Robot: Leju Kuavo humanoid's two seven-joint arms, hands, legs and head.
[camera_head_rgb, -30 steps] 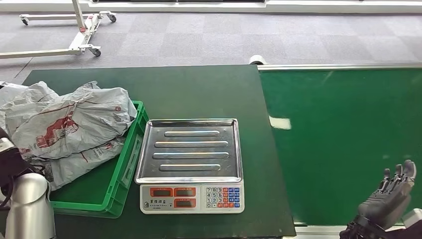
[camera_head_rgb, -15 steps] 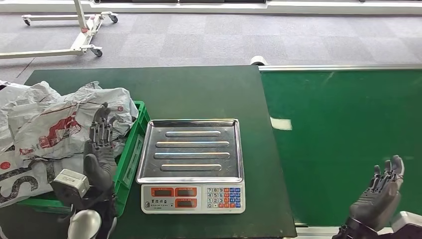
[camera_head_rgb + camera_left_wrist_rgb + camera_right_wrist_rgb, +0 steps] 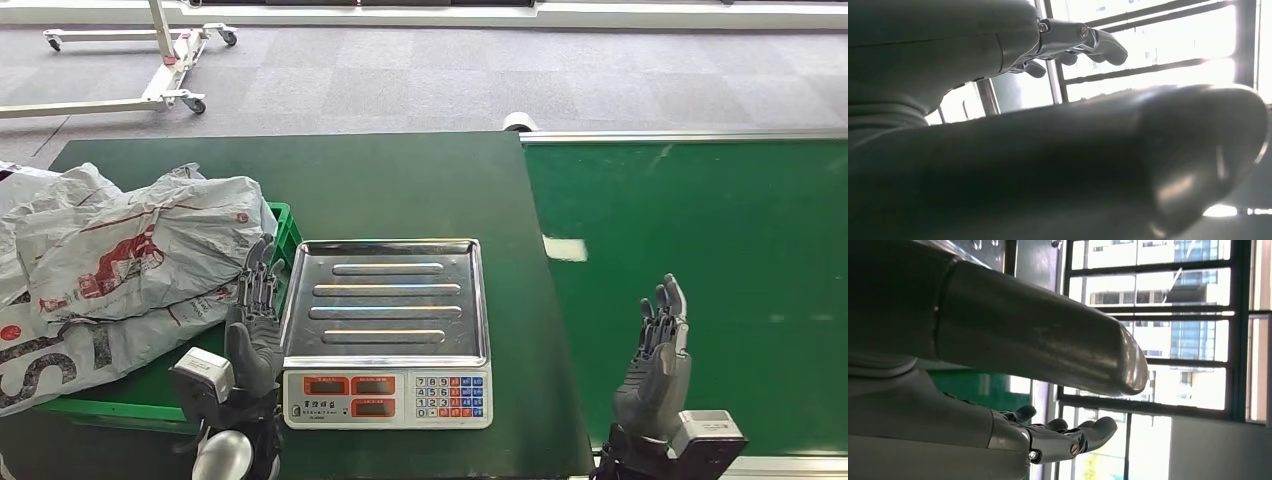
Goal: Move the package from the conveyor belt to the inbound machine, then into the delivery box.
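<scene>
On the dark green counter [image 3: 400,185], a green plastic crate [image 3: 262,318] sits at about 9 o'clock from the weighing scale [image 3: 385,330], its near-right wall just beside the scale's steel pan [image 3: 386,300]. The crate holds grey poly-mailer packages with red printing: a crumpled top package [image 3: 130,245] lies highest and overhangs the crate's far rim, and a lower package [image 3: 75,345] with large grey lettering spills over the crate's left side toward 8 o'clock. How many bags are piled there cannot be told. The scale's ribbed steel pan carries nothing, and its front panel with red displays and a keypad [image 3: 447,394] faces 6 o'clock. At 3 o'clock from the scale runs the bright green conveyor belt [image 3: 720,270], edged by a metal rail at its far side, with a pale glare patch near its left edge. The left hand [image 3: 256,330] stands upright between the crate's right wall and the scale's near-left corner, fingers straight and apart, grasping nothing; whether it touches the crate wall cannot be told. The right hand [image 3: 655,365] is raised at about 4 o'clock from the scale, over the belt's near-left part, fingers extended and slightly spread, released and holding nothing. In the wrist views each hand's fingers [image 3: 1098,45] [image 3: 1083,432] are stretched out against bright windows. A white wheeled frame [image 3: 165,60] stands on the grey carpet at 11 o'clock.
</scene>
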